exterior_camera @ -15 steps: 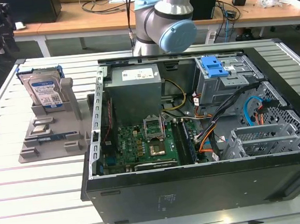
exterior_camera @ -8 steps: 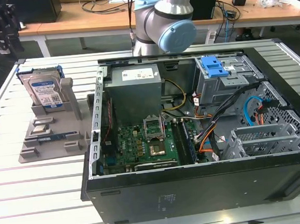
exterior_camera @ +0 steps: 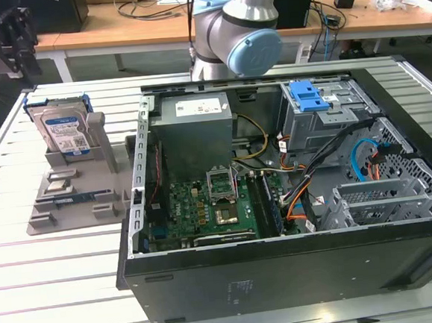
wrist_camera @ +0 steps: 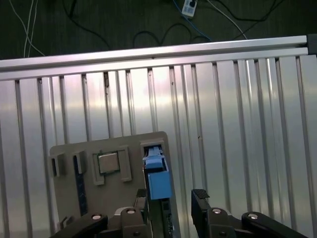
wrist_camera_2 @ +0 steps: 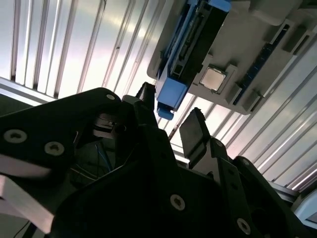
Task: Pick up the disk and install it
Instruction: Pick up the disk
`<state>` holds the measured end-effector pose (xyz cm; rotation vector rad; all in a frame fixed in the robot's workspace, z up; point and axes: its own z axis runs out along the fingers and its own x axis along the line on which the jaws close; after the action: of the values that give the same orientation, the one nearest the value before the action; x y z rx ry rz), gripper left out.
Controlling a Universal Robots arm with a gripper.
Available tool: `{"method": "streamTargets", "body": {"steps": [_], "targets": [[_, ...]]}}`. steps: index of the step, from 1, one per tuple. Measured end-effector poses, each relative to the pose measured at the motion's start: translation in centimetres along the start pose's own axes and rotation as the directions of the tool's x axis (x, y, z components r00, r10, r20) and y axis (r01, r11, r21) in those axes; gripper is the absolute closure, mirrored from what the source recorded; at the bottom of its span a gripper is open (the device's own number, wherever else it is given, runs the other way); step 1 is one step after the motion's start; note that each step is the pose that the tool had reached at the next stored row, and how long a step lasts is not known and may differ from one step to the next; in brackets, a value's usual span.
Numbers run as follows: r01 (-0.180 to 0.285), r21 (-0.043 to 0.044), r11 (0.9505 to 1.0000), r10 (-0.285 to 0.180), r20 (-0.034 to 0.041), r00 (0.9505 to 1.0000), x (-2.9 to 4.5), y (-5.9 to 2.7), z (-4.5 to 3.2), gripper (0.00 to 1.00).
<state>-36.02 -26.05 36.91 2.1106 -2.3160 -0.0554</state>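
The disk (exterior_camera: 64, 130) stands on its edge in 1 slot of a grey holder (exterior_camera: 77, 206). The holder sits on the counter (exterior_camera: 60, 271) at the exterior view's left, right beside the open computer case (exterior_camera: 285, 276). I think the disk stands up like that so its top pokes out and can be pinched from both sides. It has not been picked up yet. A small square chip (wrist_camera: 109, 162) lies flat in the holder just beside it. The case lies on its side with the open side up, likely so things can go in from above. Inside, at the far side, is a grey cage with a blue latch (exterior_camera: 308, 96). A big grey box (exterior_camera: 195, 129) sits to the exterior view's left of it. The 2 jaws are wide open and hold nothing. In the first wrist view the disk's blue rail (wrist_camera: 157, 177) lines up with the gap between them. The jaws look to be above the disk and not touching it.
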Motion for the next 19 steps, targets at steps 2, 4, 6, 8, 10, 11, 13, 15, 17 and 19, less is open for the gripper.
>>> {"method": "streamTargets", "body": {"steps": [2,4,6,8,10,11,13,15,17,19], "targets": [[0.0,-0.0001,1.0,0.0,0.0,1.0,-0.2,-0.17,0.14,0.52],[0.0,-0.0003,1.0,0.0,0.0,1.0,-0.39,-0.32,0.27,0.52],[0.0,-0.0005,1.0,0.0,-0.0001,1.0,-0.61,-0.52,0.45,0.52],[0.0,-0.0007,1.0,0.0,-0.0001,1.0,-0.8,-0.72,0.64,0.52],[0.0,-0.0007,1.0,0.0,-0.0001,1.0,-0.87,-0.86,0.9,0.52],[0.0,-0.0008,1.0,0.0,-0.0001,1.0,-0.88,-0.89,1.12,0.52],[0.0,-0.0008,1.0,0.0,-0.0001,1.0,-0.79,-0.91,1.36,0.52],[0.003,-0.0008,1.0,-0.003,-0.0002,1.0,-0.42,-0.95,1.56,0.52],[0.006,-0.001,1.0,-0.006,-0.0005,1.0,-0.06,-0.99,1.69,0.52],[0.01,-0.0014,0.9999,-0.01,-0.0006,0.9999,0.37,-1.03,1.83,0.52]]}}
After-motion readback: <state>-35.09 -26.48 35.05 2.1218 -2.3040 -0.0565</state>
